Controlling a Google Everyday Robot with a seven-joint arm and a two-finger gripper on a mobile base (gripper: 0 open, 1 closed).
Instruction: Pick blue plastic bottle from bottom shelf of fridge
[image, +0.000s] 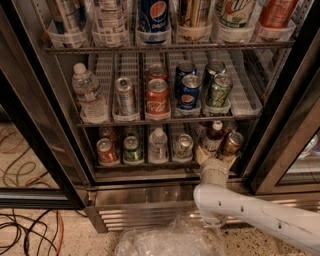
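Observation:
The fridge (59, 120) stands open in the camera view. On its bottom shelf (145, 165) the blue plastic bottle (215, 134), small with a white cap and dark contents, stands upright near the right end. My gripper (214, 156) is at the shelf's front edge, right at the bottle's base, on a white arm (250, 212) that comes in from the lower right. The bottle's lower part is hidden behind the gripper.
A copper-brown can (233, 143) stands just right of the bottle and a silver-green can (183, 146) just left. A colourless water bottle (158, 145) and two cans fill the left lanes. The door frame (282, 130) is close on the right. Crumpled clear plastic (170, 241) and cables (25, 235) lie on the floor.

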